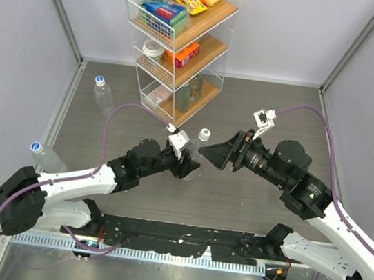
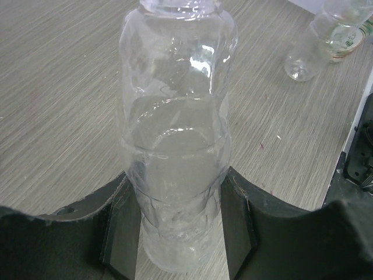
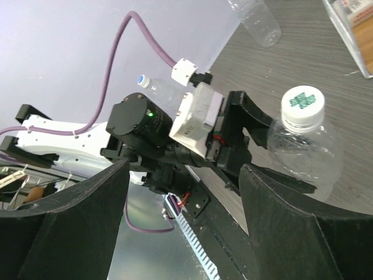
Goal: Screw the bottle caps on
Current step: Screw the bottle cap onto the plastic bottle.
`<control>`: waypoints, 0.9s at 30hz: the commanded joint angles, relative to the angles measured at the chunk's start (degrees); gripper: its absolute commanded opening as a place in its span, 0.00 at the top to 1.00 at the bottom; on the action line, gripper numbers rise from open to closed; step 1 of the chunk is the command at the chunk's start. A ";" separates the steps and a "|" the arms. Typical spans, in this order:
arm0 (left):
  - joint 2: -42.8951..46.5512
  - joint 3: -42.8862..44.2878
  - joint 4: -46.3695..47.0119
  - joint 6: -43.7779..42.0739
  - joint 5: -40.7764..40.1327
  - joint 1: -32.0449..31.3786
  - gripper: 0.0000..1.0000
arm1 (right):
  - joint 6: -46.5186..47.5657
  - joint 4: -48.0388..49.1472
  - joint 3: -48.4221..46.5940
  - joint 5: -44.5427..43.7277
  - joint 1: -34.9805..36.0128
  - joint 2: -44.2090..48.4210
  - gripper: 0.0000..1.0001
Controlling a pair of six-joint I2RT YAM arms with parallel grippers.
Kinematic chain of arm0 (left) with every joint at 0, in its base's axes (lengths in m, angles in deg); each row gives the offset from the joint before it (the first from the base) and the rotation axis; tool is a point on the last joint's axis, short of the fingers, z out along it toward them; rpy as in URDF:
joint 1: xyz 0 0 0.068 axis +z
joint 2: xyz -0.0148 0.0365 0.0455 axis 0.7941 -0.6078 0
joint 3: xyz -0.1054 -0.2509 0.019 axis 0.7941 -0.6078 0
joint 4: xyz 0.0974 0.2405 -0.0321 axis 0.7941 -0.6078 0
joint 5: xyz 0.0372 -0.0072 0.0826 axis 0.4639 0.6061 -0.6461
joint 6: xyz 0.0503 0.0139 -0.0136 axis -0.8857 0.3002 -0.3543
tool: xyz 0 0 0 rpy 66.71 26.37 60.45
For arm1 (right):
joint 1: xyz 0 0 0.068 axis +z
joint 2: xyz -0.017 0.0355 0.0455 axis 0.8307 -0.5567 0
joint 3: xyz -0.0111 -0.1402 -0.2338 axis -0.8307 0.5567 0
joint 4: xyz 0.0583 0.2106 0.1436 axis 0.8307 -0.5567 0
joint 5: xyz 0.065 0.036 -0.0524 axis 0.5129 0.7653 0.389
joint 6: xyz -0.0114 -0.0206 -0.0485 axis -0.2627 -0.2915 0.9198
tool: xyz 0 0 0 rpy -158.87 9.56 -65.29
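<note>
Clear bottle (image 2: pixel 175 146) in the left jaws' grip, white cap (image 3: pixel 302 105) near the open right jaws

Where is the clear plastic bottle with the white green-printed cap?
The bottle is central in the overhead view, gripped by the left arm's black fingers, just in front of the white wire shelf rack; the right arm's open fingers face it.

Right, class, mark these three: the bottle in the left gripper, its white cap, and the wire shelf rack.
held bottle (image 2: pixel 175 146), left wrist view, ribbed body.
white cap (image 3: pixel 302 104), right wrist view, printed top.
wire shelf rack (image 1: pixel 213 45), top external view, middle wooden shelf.
</note>
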State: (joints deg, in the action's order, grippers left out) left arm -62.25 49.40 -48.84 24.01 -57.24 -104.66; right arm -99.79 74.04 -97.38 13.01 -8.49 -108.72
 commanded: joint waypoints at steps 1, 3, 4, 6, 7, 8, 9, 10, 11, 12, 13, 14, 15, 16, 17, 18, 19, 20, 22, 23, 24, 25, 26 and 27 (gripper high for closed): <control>2.81 0.17 3.86 0.13 1.91 0.24 1.00 | 3.88 -4.35 -2.36 -5.21 0.22 1.39 0.20; 4.05 -0.36 3.43 -0.23 5.51 0.24 1.00 | 7.66 -7.87 -3.68 -9.62 0.13 1.22 0.20; 5.01 -0.63 3.16 -0.66 8.05 0.33 1.00 | 11.85 -8.67 -4.13 -12.24 0.22 0.78 0.20; 6.42 -0.98 1.85 -0.93 12.45 0.77 1.00 | 16.26 -10.61 -5.27 -13.05 0.22 -0.01 0.18; 7.12 -1.24 1.32 -0.84 14.65 1.20 1.00 | 17.51 -10.44 -5.27 -12.45 0.13 -0.28 0.17; 7.74 -1.68 1.66 -0.32 16.41 1.47 1.00 | 18.21 -10.09 -5.27 -12.61 0.13 -0.63 0.17; 8.27 -2.03 2.27 0.12 18.17 1.73 1.00 | 18.13 -8.78 -5.19 -11.92 0.13 -0.89 0.17; 8.53 -2.38 3.15 0.73 19.32 1.91 1.00 | 18.39 -7.72 -5.01 -11.13 0.22 -1.68 0.16; 8.71 -2.48 3.77 1.26 20.37 1.82 1.00 | 18.57 -5.36 -4.92 -10.69 0.22 -2.03 0.16; 8.80 -2.56 4.12 1.27 20.91 1.82 1.00 | 18.66 -3.60 -4.49 -8.33 0.13 -2.82 0.16; 8.80 -2.39 4.21 1.53 21.43 1.82 1.00 | 18.66 -1.49 -4.57 -7.44 0.22 -3.44 0.16; 8.63 -2.21 4.39 1.70 21.35 1.82 1.00 | 18.40 -0.69 -5.09 -6.99 0.13 -4.57 0.16; 8.45 -2.04 4.22 1.70 21.26 1.82 1.00 | 18.31 0.97 -5.27 -5.42 0.13 -5.19 0.16; 8.19 -1.86 4.13 1.70 21.00 1.82 1.00 | 18.22 2.91 -5.27 -4.71 0.22 -6.07 0.16; 7.92 -1.69 4.04 1.79 20.83 1.82 1.00 | 17.96 3.80 -5.45 -3.05 0.13 -6.86 0.16; 7.57 -1.51 4.13 1.88 20.82 1.91 1.00 | 17.61 5.28 -5.27 -2.43 0.13 -7.22 0.16; 7.31 -1.25 4.13 1.97 20.82 1.82 1.00 | 16.65 5.73 -5.19 -1.81 0.13 -7.83 0.16; 7.13 -1.25 4.56 2.32 20.56 1.82 1.00 | 16.38 6.00 -5.19 -1.72 0.22 -8.10 0.16; 6.78 -1.25 5.09 2.67 20.65 1.91 1.00 | 16.11 6.00 -5.36 -0.75 0.13 -9.15 0.17; 6.43 -1.07 4.92 2.67 20.39 1.91 1.00 | 16.11 6.18 -5.27 0.47 0.13 -9.85 0.16; 6.25 -0.90 4.48 2.58 19.95 1.91 1.00 | 16.20 6.79 -5.10 1.18 0.13 -10.03 0.17; 6.08 -0.81 4.39 2.58 19.60 1.91 1.00 | 15.68 6.97 -5.01 1.44 0.13 -10.56 0.17; 5.73 -0.81 4.39 2.58 19.42 1.91 1.00 | 15.59 7.14 -5.01 2.06 0.13 -10.91 0.17; 5.38 -0.63 4.39 2.67 19.33 1.91 1.00 | 15.24 7.23 -5.10 2.50 0.22 -11.26 0.17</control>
State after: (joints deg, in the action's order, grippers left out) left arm -56.02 47.19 -47.44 25.89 -37.85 -103.07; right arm -83.51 76.53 -100.33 11.92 -8.51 -119.08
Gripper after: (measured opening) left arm 0.521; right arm 0.834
